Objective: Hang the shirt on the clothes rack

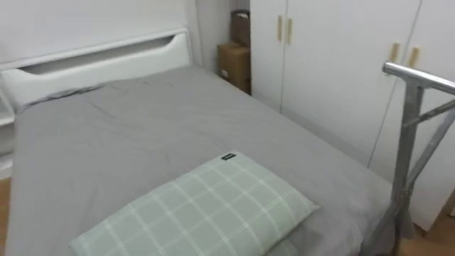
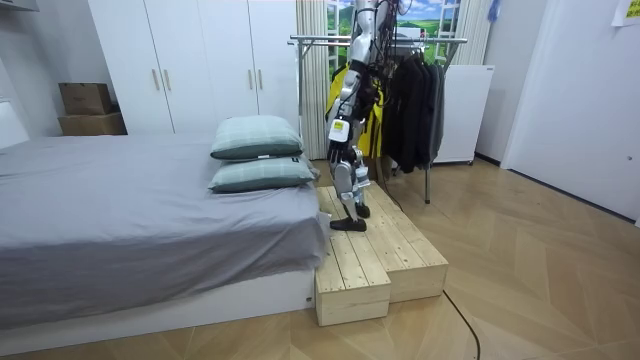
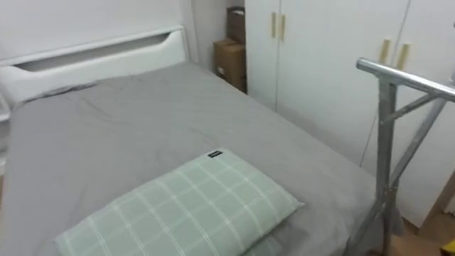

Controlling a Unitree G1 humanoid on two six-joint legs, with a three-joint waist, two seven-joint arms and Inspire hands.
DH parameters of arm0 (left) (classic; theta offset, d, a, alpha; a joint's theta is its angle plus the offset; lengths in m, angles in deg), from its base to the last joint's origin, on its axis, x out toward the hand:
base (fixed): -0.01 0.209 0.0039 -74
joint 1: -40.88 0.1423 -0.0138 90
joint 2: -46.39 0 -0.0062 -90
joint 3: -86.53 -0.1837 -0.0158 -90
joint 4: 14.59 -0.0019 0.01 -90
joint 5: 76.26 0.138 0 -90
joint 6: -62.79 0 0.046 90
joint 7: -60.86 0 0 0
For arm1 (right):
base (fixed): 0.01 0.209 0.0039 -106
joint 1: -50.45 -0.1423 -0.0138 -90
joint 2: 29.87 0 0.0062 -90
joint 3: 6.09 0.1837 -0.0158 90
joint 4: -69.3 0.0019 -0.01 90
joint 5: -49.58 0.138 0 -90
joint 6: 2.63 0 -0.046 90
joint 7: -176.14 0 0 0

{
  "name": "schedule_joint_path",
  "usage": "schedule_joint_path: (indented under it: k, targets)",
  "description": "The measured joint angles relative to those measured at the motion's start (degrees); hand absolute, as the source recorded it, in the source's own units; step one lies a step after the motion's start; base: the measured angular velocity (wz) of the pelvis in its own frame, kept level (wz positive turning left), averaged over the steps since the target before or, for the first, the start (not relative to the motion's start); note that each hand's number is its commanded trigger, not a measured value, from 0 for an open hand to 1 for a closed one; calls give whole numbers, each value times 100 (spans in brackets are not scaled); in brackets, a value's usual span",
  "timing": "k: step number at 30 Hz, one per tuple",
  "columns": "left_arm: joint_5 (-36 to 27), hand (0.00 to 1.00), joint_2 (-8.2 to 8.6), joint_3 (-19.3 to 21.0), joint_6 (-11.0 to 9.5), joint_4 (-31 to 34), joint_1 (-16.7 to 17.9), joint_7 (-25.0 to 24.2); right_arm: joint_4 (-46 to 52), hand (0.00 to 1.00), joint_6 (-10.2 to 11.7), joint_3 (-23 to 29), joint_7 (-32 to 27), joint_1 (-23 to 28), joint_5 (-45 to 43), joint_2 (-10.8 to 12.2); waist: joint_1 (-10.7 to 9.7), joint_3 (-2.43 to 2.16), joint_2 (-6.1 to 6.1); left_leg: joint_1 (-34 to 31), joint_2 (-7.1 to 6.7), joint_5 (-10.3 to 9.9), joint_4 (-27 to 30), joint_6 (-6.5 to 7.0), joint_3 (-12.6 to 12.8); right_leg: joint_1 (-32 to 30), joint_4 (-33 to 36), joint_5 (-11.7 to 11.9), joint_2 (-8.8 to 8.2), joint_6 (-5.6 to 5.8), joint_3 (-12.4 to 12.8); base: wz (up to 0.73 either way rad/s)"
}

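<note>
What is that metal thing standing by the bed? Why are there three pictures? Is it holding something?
It is a walking robot with two arms and hands. It stands on a pale wooden platform at the end of a bed with a grey sheet, beside a metal clothes rail hung with dark clothes. One picture comes from a camera standing in the room. The other two come from the robot's own two eyes, looking down at the bed, so they nearly match. On the bed lie two stacked green checked pillows. Behind it are white wardrobes and brown cardboard boxes. The robot's left hand hangs by its side, open and holding nothing.
</note>
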Motion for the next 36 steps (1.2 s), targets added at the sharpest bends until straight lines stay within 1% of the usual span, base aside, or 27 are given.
schedule_joint_path:
  k: [1, 2, 3, 4, 5, 6, 8, 9, 13, 14, 15, 19, 21, 22, 23, 24, 27, 29, 32, 33, 36]
  targets:
    - [-46, 0, -8, -1, 4, -2, -4, 0, -2, 0, -14, 12, 0, 0, 0, 6, -23, 4, 11, -35, -51, 7, 43, 13, -165, 50, -67, 9, 55, -11, 97, 97]
    - [-71, 0, -37, 6, 7, -3, 5, 1, -4, 0, -38, 49, 1, 0, -5, 38, -28, 18, 23, -62, -100, 38, 101, 46, -433, 155, -295, 31, 180, -29, 343, 83]
    - [-70, 0, -100, 17, 8, -4, 40, 7, -3, 0, -42, 72, 8, 2, 0, 106, -30, 13, -15, -65, -187, 57, 105, 76, -736, 281, -625, 54, 361, -32, 675, 75]
    - [-74, 0, -142, 16, 10, -4, 44, 13, 4, 0, -38, 97, 13, -5, 13, 151, -34, 20, -41, -84, -208, 66, 123, 81, -859, 321, -856, 100, 475, -59, 804, 68]
    - [-86, 0, -209, 12, 11, -2, 42, 17, 12, 0, -37, 97, 67, -16, 45, 209, -27, 30, -92, -127, -246, 136, 139, 44, -997, 387, -1185, 186, 596, -159, 808, 51]
    - [-130, 0, -210, 20, 10, -6, 69, 20, 14, 0, -38, 100, 135, -30, 37, 208, 42, 39, -123, -150, -252, 140, 133, 36, -1021, 482, -1298, 204, 623, -176, 812, 36]
    - [-188, 0, -173, 50, 11, -7, 116, 19, 106, 0, -38, 143, 202, -60, -54, 205, 151, 44, -134, -164, -251, 137, 129, 26, -1007, 556, -1477, 205, 649, -177, 782, 4]
    - [-201, 0, -154, 80, 9, -9, 126, 18, 186, 0, -38, 145, 249, -75, -171, 204, 193, 42, -137, -160, -260, 136, 90, 19, -1006, 579, -1546, 204, 659, -177, 773, 4]
    - [-289, 0, -151, 166, -24, -16, 122, 18, 253, 0, -15, 85, 371, -84, -166, 192, 347, 42, -157, -98, -255, 151, -51, -10, -994, 709, -1777, 204, 683, -179, 775, 4]
    - [-289, 0, -132, 184, -38, -23, 165, 17, 254, 0, -7, 54, 395, -86, -171, 192, 407, 55, -171, -66, -255, 164, -75, -31, -986, 764, -1811, 204, 684, -179, 773, 0]
    - [-289, 0, -111, 184, -68, -20, 205, 17, 253, 0, -8, 23, 422, -82, -173, 192, 424, 57, -168, -24, -256, 169, -115, -40, -987, 828, -1870, 204, 682, -179, 759, 0]
    - [-287, 0, -32, 181, -71, -10, 212, 18, 254, 0, 71, -135, 439, -103, -175, 194, 448, 68, -197, -30, -261, 151, -140, -67, -1029, 843, -1893, 197, 683, -187, 688, 8]
    - [-279, 0, 9, 180, -71, -2, 189, 18, 254, 0, 117, -142, 467, -106, -167, 210, 431, 71, -205, -73, -256, 124, -108, -80, -1147, 849, -1899, 193, 693, -193, 578, 19]
    - [-259, 0, 18, 177, -71, 1, 170, 19, 253, 0, 119, -143, 481, -106, -171, 215, 410, 70, -210, -97, -258, 117, -87, -81, -1165, 850, -1898, 193, 698, -193, 538, 34]
    - [-212, 0, 25, 176, -73, 10, 127, 19, 250, 0, 139, -137, 504, -106, -180, 219, 376, 69, -214, -154, -259, 102, -22, -92, -1255, 852, -1883, 192, 708, -194, 440, 34]
    - [-209, 0, 16, 176, -73, 11, 87, 19, 234, 0, 167, -136, 515, -103, -175, 220, 359, 59, -190, -173, -257, 93, -1, -103, -1303, 852, -1862, 191, 725, -194, 424, 28]
    - [-170, 0, 16, 177, -71, 3, 74, 19, 233, 0, 186, -134, 612, -112, -158, 222, 368, 57, -202, -177, -261, 82, 10, -122, -1329, 866, -1863, 191, 748, -195, 373, 8]
    - [-163, 0, 28, 176, -62, 9, 77, 19, 189, 0, 187, -86, 624, -82, 51, 221, 334, 63, -182, -205, -260, 63, 100, -144, -1382, 914, -1871, 184, 766, -206, 306, 15]
    - [-152, 0, 24, 177, -53, -9, 66, 19, 110, 0, 190, 36, 684, -53, 233, 194, 255, 59, -152, -205, -265, 60, 111, -146, -1383, 954, -1914, 171, 767, -228, 297, 7]
    - [-132, 0, 18, 189, -51, -10, 71, 19, 73, 0, 189, 76, 717, -33, 263, 185, 257, 58, -148, -205, -270, 60, 109, -145, -1373, 968, -1954, 161, 764, -244, 300, 0]
    - [-17, 0, 1, 218, -47, -11, 56, 16, 0, 0, 185, 215, 806, -1, 306, 171, 247, 65, -146, -187, -263, 64, 81, -142, -1295, 965, -1966, 140, 748, -248, 312, -3]
